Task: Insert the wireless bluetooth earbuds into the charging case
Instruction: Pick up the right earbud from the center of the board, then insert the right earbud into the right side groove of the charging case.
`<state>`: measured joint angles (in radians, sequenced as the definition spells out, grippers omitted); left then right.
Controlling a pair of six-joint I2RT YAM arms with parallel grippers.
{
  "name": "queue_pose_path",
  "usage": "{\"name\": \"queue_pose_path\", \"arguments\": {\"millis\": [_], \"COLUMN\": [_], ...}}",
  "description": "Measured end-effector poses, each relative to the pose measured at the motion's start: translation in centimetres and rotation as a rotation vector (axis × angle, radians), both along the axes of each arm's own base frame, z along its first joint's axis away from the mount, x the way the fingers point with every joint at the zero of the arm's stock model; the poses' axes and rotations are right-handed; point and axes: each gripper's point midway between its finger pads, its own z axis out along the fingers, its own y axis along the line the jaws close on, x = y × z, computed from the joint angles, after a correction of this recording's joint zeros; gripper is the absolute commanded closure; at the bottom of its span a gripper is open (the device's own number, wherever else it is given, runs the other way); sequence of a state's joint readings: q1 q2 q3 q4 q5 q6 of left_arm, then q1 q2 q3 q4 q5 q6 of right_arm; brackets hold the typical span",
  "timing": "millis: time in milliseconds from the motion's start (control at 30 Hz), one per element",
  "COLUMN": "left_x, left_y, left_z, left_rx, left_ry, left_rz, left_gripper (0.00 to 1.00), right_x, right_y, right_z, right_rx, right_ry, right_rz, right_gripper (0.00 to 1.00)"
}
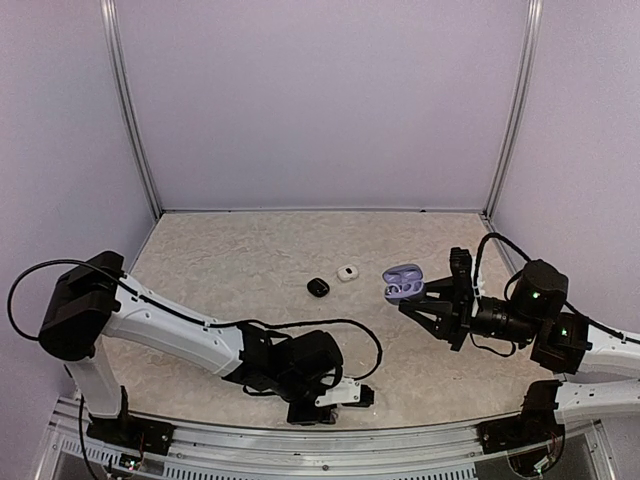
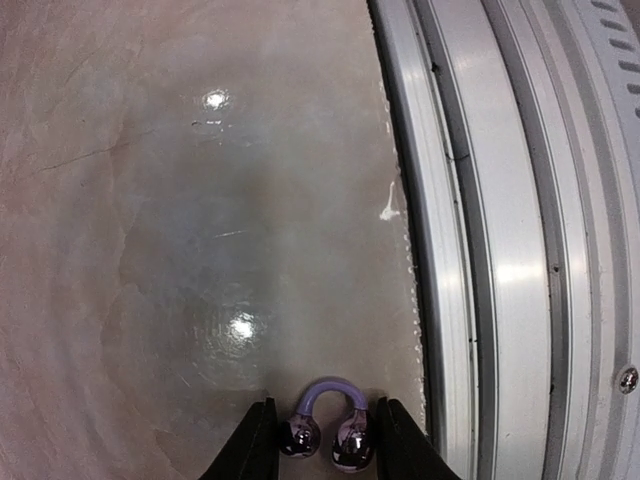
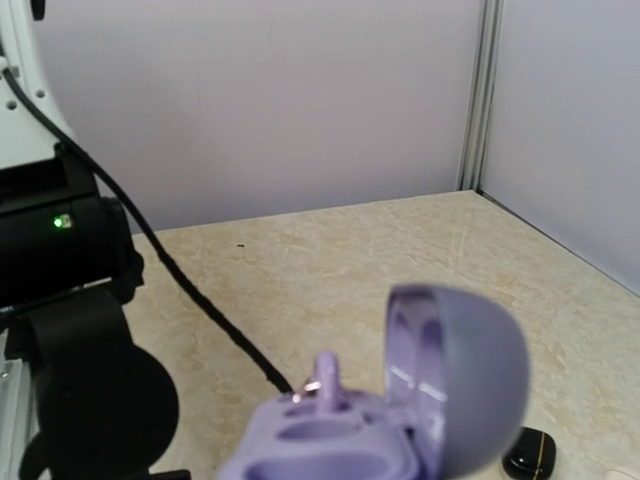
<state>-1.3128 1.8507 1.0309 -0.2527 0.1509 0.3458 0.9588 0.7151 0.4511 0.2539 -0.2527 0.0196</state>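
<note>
A purple clip-style earbud (image 2: 330,386) with two shiny ball ends lies on the table just beside the front rail. My left gripper (image 2: 325,408) is closed on it, one black finger against each ball; in the top view this gripper (image 1: 352,395) is at the table's near edge and hides the earbud. My right gripper (image 1: 408,296) is shut on the open purple charging case (image 1: 403,280), held above the table with its lid (image 3: 455,390) up. A second purple earbud (image 3: 327,378) stands in one of its wells. No black or silvery-grey earbuds are in view.
A small black closed case (image 1: 318,287) and a small white case (image 1: 347,272) lie mid-table; the black one shows in the right wrist view (image 3: 528,455). The aluminium front rail (image 2: 500,250) runs right beside the left gripper. The left arm's black cable (image 3: 200,300) crosses the table.
</note>
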Motion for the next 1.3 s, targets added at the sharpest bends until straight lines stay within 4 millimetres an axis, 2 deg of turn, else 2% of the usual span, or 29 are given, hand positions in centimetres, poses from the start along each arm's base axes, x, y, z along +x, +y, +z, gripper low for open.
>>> {"name": "queue_pose_path", "arguments": {"millis": [300, 467, 567, 633, 667, 700, 933, 1300], "left_x": [0.4, 1.0, 1.9, 2.8, 3.6, 3.8, 7.4, 10.5], "left_y": [0.1, 1.4, 2.2, 2.3, 2.2, 2.1, 1.1, 0.2], "left_z": [0.1, 0.3, 1.3, 2.8, 4.6, 5.0, 13.0, 25.2], "left_rx": [0.003, 0.001, -0.041, -0.101, -0.167, -0.183, -0.476, -0.86], "left_ry": [0.0, -0.006, -0.006, -0.011, -0.021, -0.024, -0.048, -0.011], "left_rz": [0.01, 0.054, 0.111, 0.157, 0.197, 0.206, 0.382, 0.622], "left_gripper": [0.73, 0.74, 0.74, 0.74, 0.74, 0.74, 0.72, 0.73], "right_x": [0.1, 0.3, 0.6, 0.9, 1.1, 1.4, 3.4, 5.9], "right_y": [-0.1, 0.0, 0.1, 0.1, 0.0, 0.0, 0.1, 0.4], "right_z": [0.0, -0.3, -0.6, -0.6, -0.6, -0.7, -0.8, 0.4], "right_rx": [-0.002, -0.01, -0.017, -0.019, -0.018, -0.018, -0.027, 0.038], "right_ry": [-0.001, 0.003, 0.007, 0.008, 0.007, 0.007, -0.033, -0.156], "right_rz": [-0.008, -0.012, -0.025, -0.042, -0.053, -0.065, -0.156, -0.269], "right_gripper": [1.0, 1.0, 1.0, 1.0, 1.0, 1.0, 1.0, 1.0]}}
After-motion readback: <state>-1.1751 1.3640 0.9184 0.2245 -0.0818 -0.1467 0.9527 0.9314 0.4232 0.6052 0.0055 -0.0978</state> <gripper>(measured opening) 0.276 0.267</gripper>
